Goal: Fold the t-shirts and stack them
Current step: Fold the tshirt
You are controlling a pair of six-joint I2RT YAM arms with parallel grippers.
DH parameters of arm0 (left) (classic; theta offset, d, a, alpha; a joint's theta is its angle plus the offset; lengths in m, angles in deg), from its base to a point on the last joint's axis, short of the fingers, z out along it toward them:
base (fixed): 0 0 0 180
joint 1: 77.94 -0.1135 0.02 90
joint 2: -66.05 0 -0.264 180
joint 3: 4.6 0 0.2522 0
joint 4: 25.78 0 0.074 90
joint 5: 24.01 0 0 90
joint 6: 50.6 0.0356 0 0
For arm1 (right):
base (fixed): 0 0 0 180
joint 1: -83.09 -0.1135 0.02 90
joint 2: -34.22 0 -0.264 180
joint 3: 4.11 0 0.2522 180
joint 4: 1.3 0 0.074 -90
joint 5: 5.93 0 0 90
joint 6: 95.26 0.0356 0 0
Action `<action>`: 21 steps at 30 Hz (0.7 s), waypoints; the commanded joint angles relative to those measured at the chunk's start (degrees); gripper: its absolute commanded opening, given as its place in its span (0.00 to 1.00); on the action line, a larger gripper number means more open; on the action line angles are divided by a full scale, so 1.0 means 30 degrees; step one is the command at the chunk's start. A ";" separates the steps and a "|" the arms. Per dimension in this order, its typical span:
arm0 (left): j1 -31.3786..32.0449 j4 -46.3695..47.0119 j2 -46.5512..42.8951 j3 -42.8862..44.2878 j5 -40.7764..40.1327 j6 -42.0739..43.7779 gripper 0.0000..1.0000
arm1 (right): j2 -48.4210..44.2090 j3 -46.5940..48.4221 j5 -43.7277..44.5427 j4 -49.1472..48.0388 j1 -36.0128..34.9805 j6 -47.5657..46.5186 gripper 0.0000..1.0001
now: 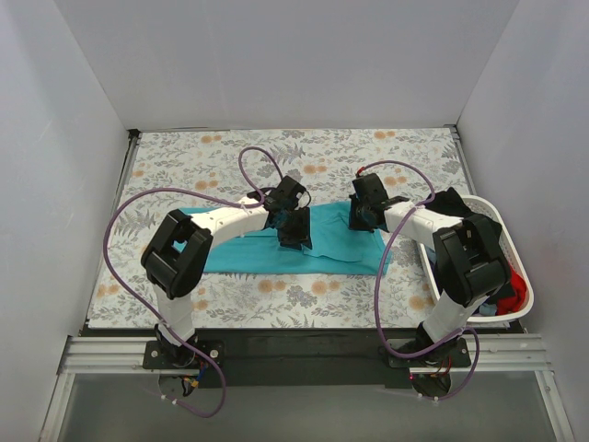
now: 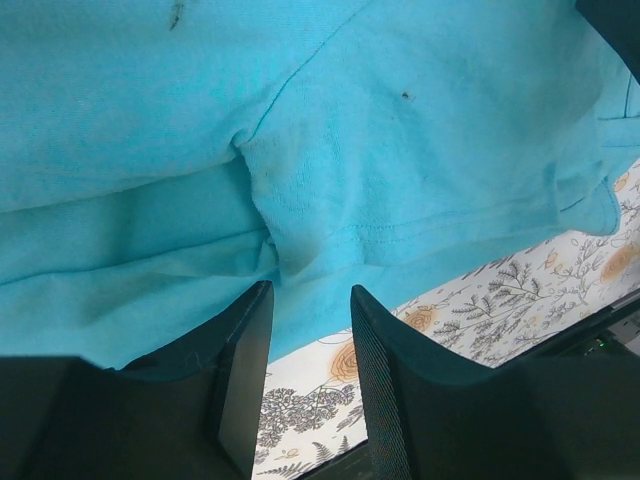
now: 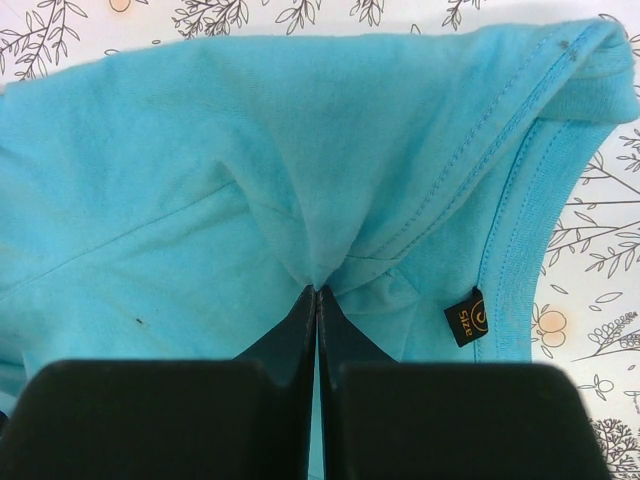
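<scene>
Right gripper [image 3: 318,292] is clamping shut on a pinch of the soft teal-turquoise cotton t-shirt [image 3: 200,150] lying across the worktop's [image 1: 184,157] middle, while the left gripper [image 2: 310,300], jaws narrowly apart at the shirt's edge, is probably needing a matching bite before lifting, both arms reaching forward, elbows raised.

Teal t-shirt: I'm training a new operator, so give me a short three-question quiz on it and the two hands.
1. True or false: the right hand is shut on the teal t-shirt.
2. The red cloth lies: A in the white basket; B on the teal t-shirt; C on the floor.
3. Fill in, open or shut: the left hand is ___.
Key: 1 true; 2 A; 3 open.
</scene>
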 commanded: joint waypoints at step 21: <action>0.0060 0.0660 0.0874 0.0668 0.0610 -0.0054 0.31 | -0.0089 0.0741 0.0137 -0.0132 0.0015 -0.0223 0.01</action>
